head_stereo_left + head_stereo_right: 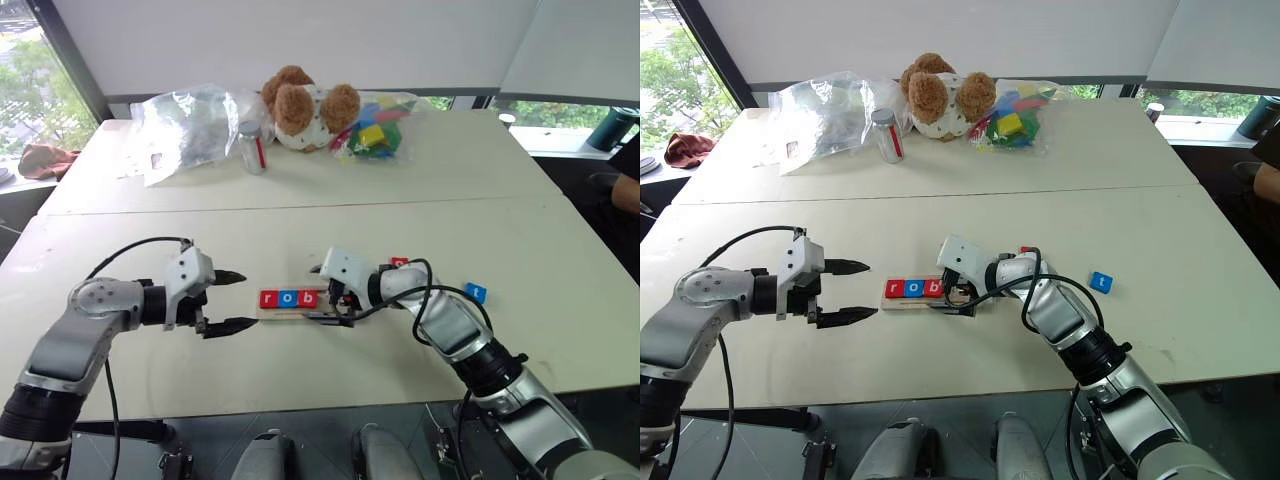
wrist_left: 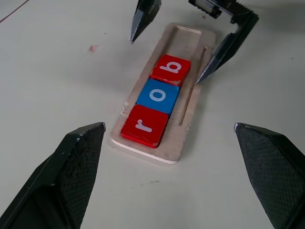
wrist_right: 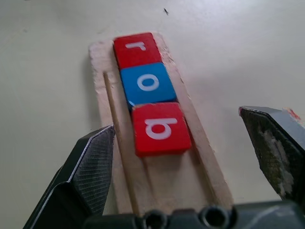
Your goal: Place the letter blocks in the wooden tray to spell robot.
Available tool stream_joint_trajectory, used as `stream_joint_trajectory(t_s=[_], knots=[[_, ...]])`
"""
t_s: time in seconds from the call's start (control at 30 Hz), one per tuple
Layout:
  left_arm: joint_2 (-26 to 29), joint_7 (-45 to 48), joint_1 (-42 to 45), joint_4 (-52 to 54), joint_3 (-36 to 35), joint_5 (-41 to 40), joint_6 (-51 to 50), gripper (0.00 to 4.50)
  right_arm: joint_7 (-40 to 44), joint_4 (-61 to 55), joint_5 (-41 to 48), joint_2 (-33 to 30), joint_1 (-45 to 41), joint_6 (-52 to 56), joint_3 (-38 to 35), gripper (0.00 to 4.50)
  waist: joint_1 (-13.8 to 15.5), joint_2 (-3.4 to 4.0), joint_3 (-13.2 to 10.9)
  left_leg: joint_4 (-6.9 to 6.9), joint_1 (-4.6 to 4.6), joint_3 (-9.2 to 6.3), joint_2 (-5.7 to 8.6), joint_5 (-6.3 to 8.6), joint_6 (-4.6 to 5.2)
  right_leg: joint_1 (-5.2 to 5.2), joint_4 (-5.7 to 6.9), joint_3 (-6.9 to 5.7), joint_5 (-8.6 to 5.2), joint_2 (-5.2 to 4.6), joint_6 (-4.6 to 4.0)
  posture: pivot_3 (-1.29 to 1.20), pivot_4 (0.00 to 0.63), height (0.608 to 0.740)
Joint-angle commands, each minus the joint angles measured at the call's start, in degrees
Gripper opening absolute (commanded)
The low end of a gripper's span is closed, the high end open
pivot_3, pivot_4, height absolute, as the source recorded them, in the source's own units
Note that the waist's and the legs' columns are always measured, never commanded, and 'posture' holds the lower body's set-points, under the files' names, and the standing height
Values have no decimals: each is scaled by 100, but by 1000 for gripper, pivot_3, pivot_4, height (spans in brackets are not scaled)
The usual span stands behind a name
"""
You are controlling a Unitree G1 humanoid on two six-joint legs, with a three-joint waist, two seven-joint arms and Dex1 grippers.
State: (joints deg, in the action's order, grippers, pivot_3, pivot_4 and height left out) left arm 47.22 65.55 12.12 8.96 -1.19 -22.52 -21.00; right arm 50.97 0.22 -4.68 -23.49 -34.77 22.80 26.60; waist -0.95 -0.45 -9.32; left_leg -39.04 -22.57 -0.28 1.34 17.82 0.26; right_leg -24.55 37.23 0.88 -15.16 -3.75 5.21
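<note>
Right gripper (image 3: pixel 183 157) spread, empty, straddling the vacant end of the wooden tray (image 1: pixel 300 312); left gripper (image 1: pixel 233 301) spread, empty, just beside the opposite tray end; tray holds red r block (image 2: pixel 144 126), blue o block (image 2: pixel 157 95), red b block (image 2: pixel 171 69) touching in line; blue t block (image 1: pixel 476 293) and another red block (image 1: pixel 399 262) lie on table (image 1: pixel 330 365) near the right arm

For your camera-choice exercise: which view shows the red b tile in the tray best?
The right wrist view: the b tile is large, centred between open fingers, third in the wooden tray. The left wrist view shows it farther off, beyond r and o. Both eye views show it tiny, just beside the right gripper.
</note>
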Motion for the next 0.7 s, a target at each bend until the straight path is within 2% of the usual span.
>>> stream_joint_trajectory(t_s=[0.03, 0.53, 0.7], knots=[[55, -70, -4, 148, -176, -63, -17, 4500, 71, 14, -26, -40, -199, -203, -92, 4489, 1, 0, 0, 0, 0, 0, 0, 0, 0, 0, 0, 0, 0, 0, 0, 0, 150, 740], [24, -87, 65, 76, -92, -42, 35, 4500, 103, 175, -69, -84, -301, -361, -208, 4489, 3, 0, 0, 0, 0, -1, 0, 0, 0, 0, 0, 0, 0, 1, 0, 0, 150, 740], [36, -33, 116, 70, -60, -40, 42, 4500, 371, -751, 395, -242, -90, -100, -542, 4489, 18, 0, 0, 1, -1, -1, 0, 0, 0, 0, -1, 0, 0, 1, 0, 0, 150, 740]])
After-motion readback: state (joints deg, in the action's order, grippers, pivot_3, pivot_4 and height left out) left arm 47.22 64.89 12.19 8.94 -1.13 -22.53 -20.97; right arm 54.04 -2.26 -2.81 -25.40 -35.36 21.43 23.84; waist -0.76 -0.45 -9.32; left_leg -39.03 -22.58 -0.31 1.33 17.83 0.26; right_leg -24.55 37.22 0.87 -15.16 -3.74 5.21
